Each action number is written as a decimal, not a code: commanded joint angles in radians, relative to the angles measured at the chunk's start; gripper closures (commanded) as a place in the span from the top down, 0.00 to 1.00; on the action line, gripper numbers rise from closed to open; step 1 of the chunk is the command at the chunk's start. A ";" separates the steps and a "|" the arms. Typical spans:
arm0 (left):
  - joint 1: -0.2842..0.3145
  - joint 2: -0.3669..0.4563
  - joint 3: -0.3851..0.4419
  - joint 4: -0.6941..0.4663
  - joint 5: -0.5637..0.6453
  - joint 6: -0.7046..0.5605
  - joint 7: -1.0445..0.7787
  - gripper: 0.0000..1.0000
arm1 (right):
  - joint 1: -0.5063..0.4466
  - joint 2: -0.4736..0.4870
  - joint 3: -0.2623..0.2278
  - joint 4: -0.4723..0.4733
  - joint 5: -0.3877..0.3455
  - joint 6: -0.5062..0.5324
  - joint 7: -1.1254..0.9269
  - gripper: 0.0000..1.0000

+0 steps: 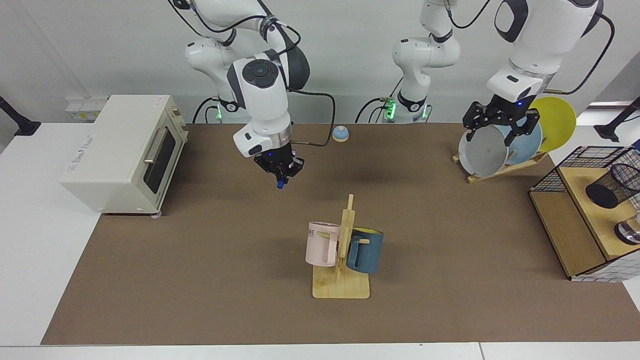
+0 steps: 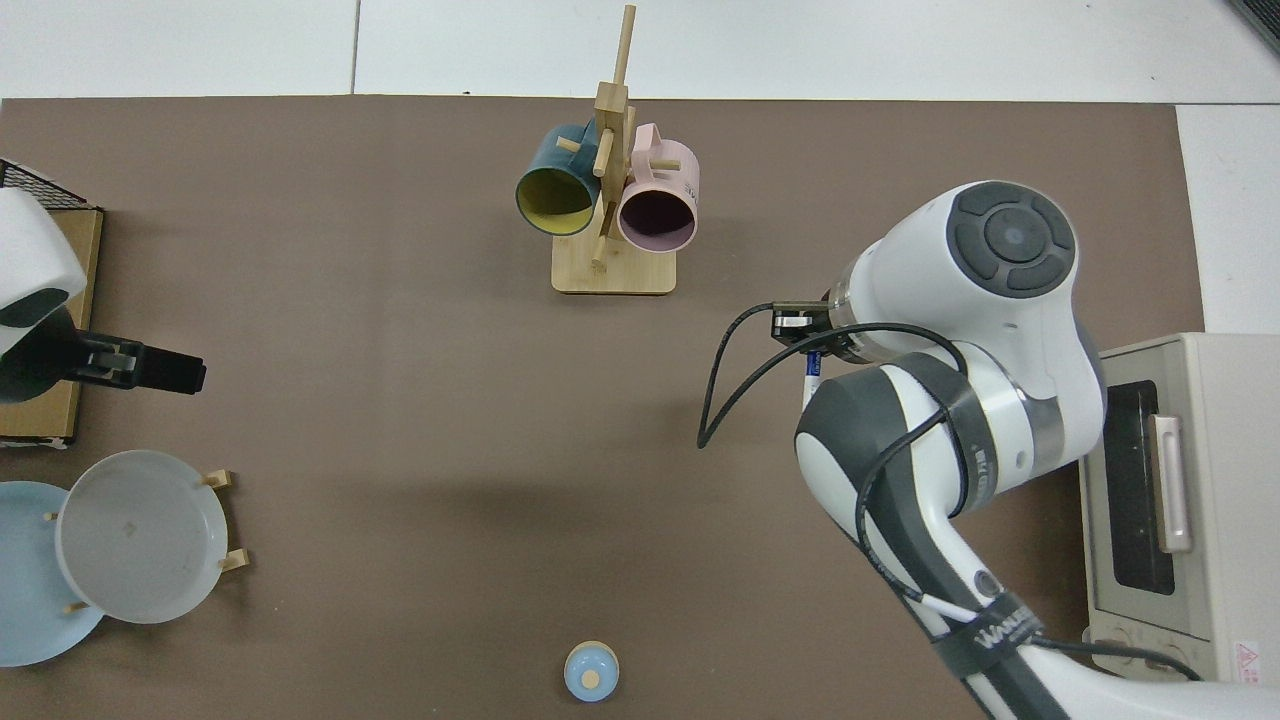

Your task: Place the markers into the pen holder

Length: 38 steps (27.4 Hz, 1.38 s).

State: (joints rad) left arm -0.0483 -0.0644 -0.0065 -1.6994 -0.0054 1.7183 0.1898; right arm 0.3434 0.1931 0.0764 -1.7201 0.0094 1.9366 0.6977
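Observation:
My right gripper [image 1: 279, 175] hangs above the brown mat, left of centre, shut on a marker [image 1: 281, 184] whose blue end pokes out below the fingers. From above, only a sliver of the marker [image 2: 812, 366] shows under the right arm's wrist. The pen holder [image 1: 612, 186], a black mesh cup, stands upright on the wooden shelf at the far right of the facing view. My left gripper [image 1: 498, 131] hovers open in front of the plates, holding nothing; seen from above, the left gripper [image 2: 150, 371] is at the left edge.
A wooden mug rack [image 1: 341, 287] with a pink mug [image 1: 321, 244] and a blue mug [image 1: 365, 250] stands mid-table. A toaster oven [image 1: 125, 152] sits beside the right arm. Plates in a rack [image 1: 484, 152], a blue bell [image 1: 340, 133] and a silver round object [image 1: 629, 232] are near.

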 commanded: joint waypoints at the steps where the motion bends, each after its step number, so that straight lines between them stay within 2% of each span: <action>1: -0.013 -0.006 -0.006 0.003 0.004 0.014 0.087 1.00 | 0.002 0.011 -0.001 0.082 0.015 -0.067 0.106 0.00; 5: -0.012 -0.008 -0.023 0.004 -0.017 0.006 0.243 1.00 | 0.017 0.016 0.005 0.131 0.032 -0.100 0.201 0.00; 12: -0.012 -0.015 -0.027 0.004 -0.128 0.006 0.358 1.00 | 0.034 0.016 0.006 0.163 0.107 -0.100 0.344 0.00; 17: -0.012 -0.020 -0.032 0.001 -0.223 -0.005 0.491 1.00 | 0.038 0.019 0.011 0.169 0.213 -0.073 0.425 0.00; 21: -0.016 -0.021 -0.047 0.000 -0.271 0.000 0.595 1.00 | 0.074 0.019 0.011 0.169 0.231 -0.056 0.505 0.00; 29: -0.022 -0.029 -0.118 -0.009 -0.320 0.021 0.642 1.00 | 0.109 0.020 0.011 0.171 0.245 -0.028 0.684 0.00; 33: -0.056 -0.040 -0.139 -0.026 -0.332 0.027 0.660 1.00 | 0.108 0.025 0.011 0.172 0.262 -0.007 0.741 0.00; 38: -0.122 -0.074 -0.139 -0.092 -0.360 0.104 0.654 1.00 | 0.098 0.031 0.011 0.172 0.323 -0.002 0.787 0.00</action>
State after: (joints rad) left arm -0.1167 -0.0835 -0.1573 -1.7071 -0.3347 1.7432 0.8236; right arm 0.4536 0.2052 0.0845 -1.5683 0.2806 1.9197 1.4332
